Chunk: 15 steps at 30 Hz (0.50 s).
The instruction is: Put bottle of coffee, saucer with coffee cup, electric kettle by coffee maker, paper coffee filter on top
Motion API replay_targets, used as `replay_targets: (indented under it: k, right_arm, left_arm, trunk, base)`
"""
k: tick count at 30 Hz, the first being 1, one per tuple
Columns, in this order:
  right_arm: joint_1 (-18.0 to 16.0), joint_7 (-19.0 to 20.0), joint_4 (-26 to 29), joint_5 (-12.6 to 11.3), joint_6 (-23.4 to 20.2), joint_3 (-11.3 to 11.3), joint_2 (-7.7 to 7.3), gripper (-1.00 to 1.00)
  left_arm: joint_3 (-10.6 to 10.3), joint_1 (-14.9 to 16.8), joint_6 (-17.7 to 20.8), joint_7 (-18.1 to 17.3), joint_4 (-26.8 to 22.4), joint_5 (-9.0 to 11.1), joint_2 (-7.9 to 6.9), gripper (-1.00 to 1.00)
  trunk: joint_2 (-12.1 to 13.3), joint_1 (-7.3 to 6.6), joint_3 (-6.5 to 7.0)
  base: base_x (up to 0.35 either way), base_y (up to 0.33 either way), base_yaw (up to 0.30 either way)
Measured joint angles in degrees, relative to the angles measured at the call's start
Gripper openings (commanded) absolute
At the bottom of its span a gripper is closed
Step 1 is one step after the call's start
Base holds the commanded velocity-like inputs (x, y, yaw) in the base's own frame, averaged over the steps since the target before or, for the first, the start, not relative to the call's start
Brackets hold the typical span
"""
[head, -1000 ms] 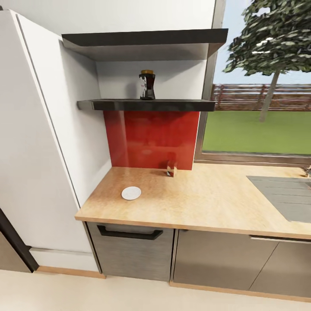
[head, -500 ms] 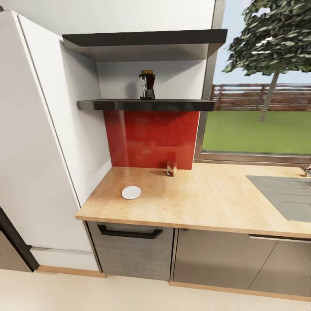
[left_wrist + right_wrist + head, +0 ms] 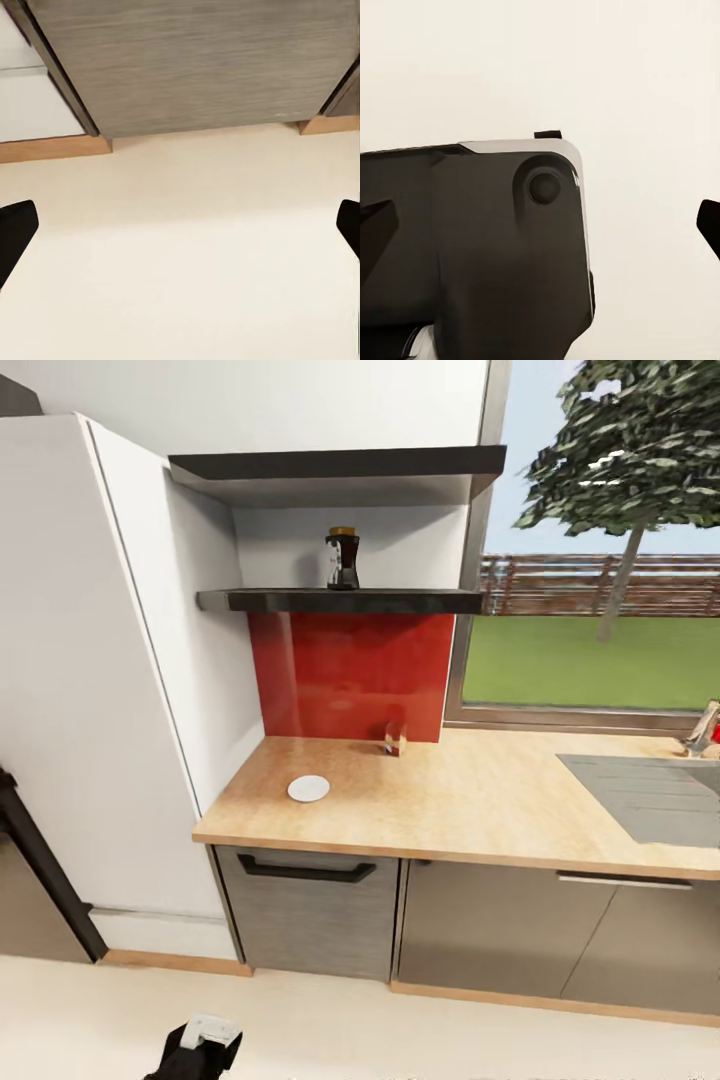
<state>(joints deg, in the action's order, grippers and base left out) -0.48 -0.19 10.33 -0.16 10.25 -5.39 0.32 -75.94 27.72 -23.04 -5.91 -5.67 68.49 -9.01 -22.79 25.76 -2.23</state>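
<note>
i found the small dark brown jar with a yellow-gold lid (image 3: 342,558) upright on the thin dark grey wall shelf (image 3: 340,601), both pincers spread and empty near the floor, so i judged a closer, squared approach necessary before reaching.

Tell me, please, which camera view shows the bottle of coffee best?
The head view: the bottle of coffee stands upright on the kitchen shelf, above the red backsplash. The left wrist view looks at floor and cabinet fronts, the right wrist view at floor and robot bodywork.
</note>
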Motion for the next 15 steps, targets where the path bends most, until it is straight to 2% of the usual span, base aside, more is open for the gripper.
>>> replay_targets:
  k: [6, 9, 10, 11, 14, 15]
  right_arm:
    - [0.0, 0.0, 0.0, 0.0, 0.0, 0.0, 0.0, 1.0]
    - [0.0, 0.0, 0.0, 0.0, 0.0, 0.0, 0.0, 1.0]
    - [0.0, 0.0, 0.0, 0.0, 0.0, 0.0, 0.0, 1.0]
    - [0.0, 0.0, 0.0, 0.0, 0.0, 0.0, 0.0, 1.0]
    - [0.0, 0.0, 0.0, 0.0, 0.0, 0.1, 0.0, 1.0]
    - [0.0, 0.0, 0.0, 0.0, 0.0, 0.2, 0.0, 1.0]
  left_arm:
    - [0.0, 4.4, 0.0, -0.1, -3.4, -0.1, -0.01, 1.0]
    - [0.0, 8.2, 0.3, -2.1, -7.6, -2.1, -0.01, 1.0]
    - [0.0, 10.7, 0.7, -4.8, -9.8, -5.4, 0.02, 1.0]
    - [0.1, 11.9, 1.0, -6.0, -10.7, -6.6, 0.0, 1.0]
    - [0.3, 14.9, 2.4, -10.1, -12.8, -8.8, -0.04, 1.0]
    - [0.5, 17.6, 6.7, -15.8, -14.7, -9.3, -0.2, 1.0]
  trunk:
    - [0.0, -0.01, 0.0]
    - [0.0, -0.01, 0.0]
    - [0.0, -0.01, 0.0]
    - [0.0, -0.01, 0.0]
    - [0.0, -0.01, 0.0]
    - [0.0, -0.01, 0.0]
  base:
    - [-0.017, 0.0, 0.0]
    - [-0.002, 0.0, 0.0]
    - [0.0, 0.0, 0.0]
    - [0.0, 0.0, 0.0]
    - [0.0, 0.0, 0.0]
    - [0.0, 0.0, 0.0]
